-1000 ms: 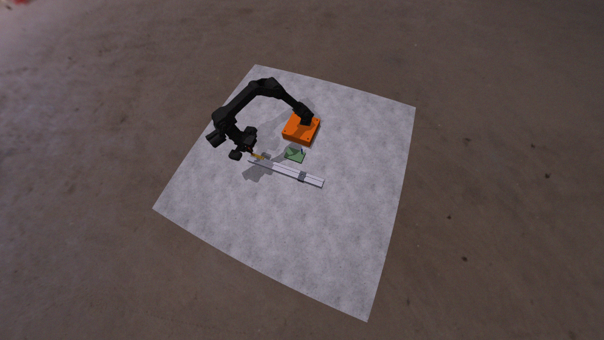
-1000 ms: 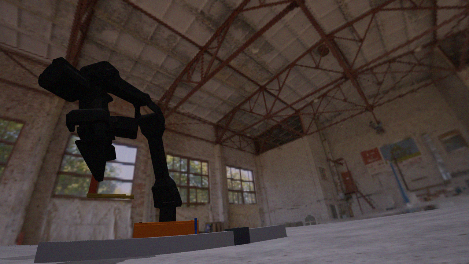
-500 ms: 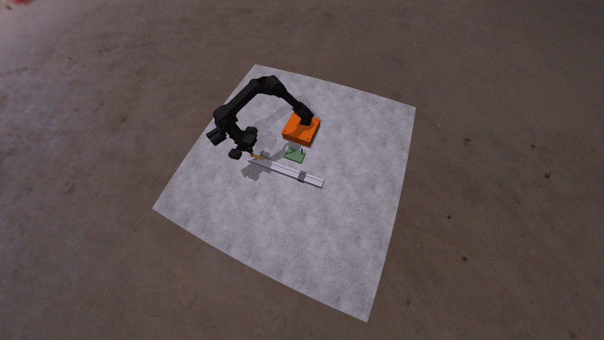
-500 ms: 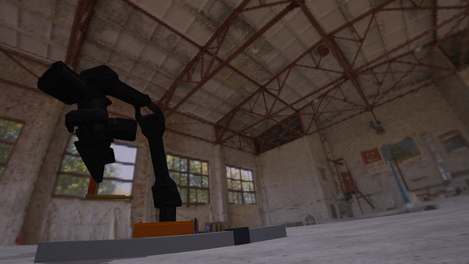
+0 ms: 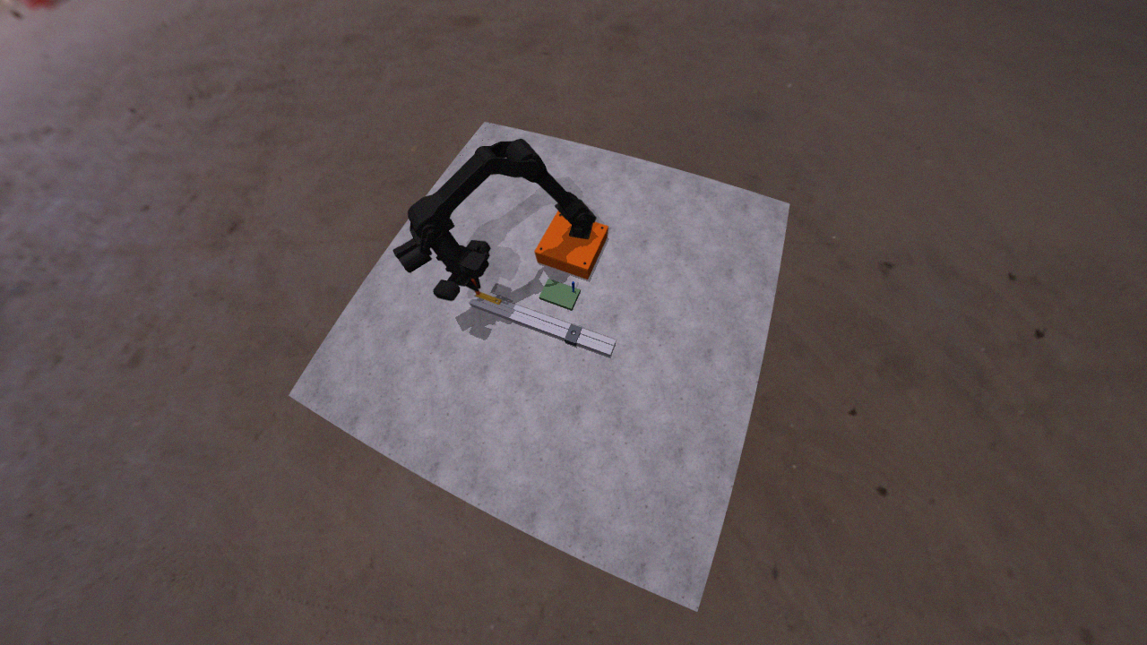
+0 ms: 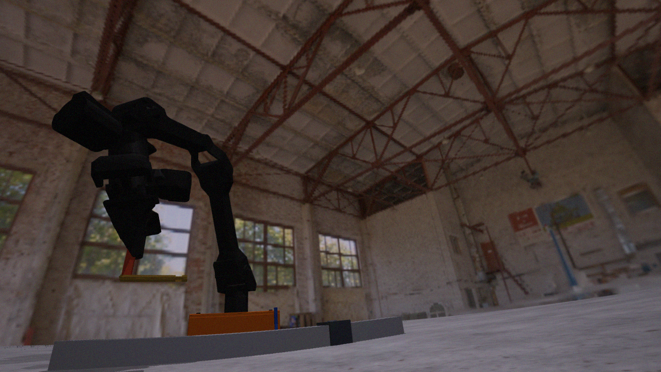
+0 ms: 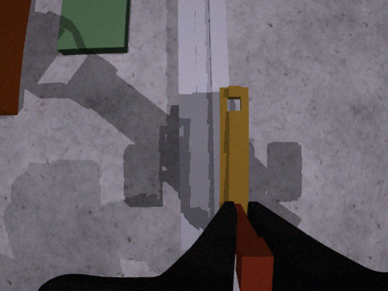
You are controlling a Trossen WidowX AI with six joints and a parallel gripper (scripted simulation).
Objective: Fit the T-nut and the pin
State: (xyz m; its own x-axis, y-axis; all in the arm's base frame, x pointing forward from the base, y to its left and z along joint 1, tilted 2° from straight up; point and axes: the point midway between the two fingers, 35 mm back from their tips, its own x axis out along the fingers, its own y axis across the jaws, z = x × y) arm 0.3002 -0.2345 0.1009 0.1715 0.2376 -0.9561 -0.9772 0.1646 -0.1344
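My gripper [image 7: 239, 210] [image 6: 135, 257] is shut on the orange handle [image 7: 256, 271] [image 6: 128, 263] of the brass T-nut. The T-nut [image 7: 235, 162] [image 6: 152, 278] [image 5: 488, 297] hangs level in the air above the far-left end of the aluminum rail [image 5: 537, 322] [image 6: 185, 345] [image 7: 187, 48]. In the wrist view it runs parallel to the rail, over its right edge. The dark bracket [image 5: 573, 334] [image 6: 340, 332] sits across the rail toward the right end. The blue pin [image 5: 573, 286] [image 6: 276, 318] stands upright at the green tray [image 5: 557, 296] [image 7: 97, 24]. Its lower end is hard to make out.
The orange base box [image 5: 565, 250] [image 6: 231, 323] [image 7: 10, 61] carries the arm, behind the green tray. The rail lies on a grey mat [image 5: 513, 449], in front of the tray. The arm's shadow falls across the rail's left part.
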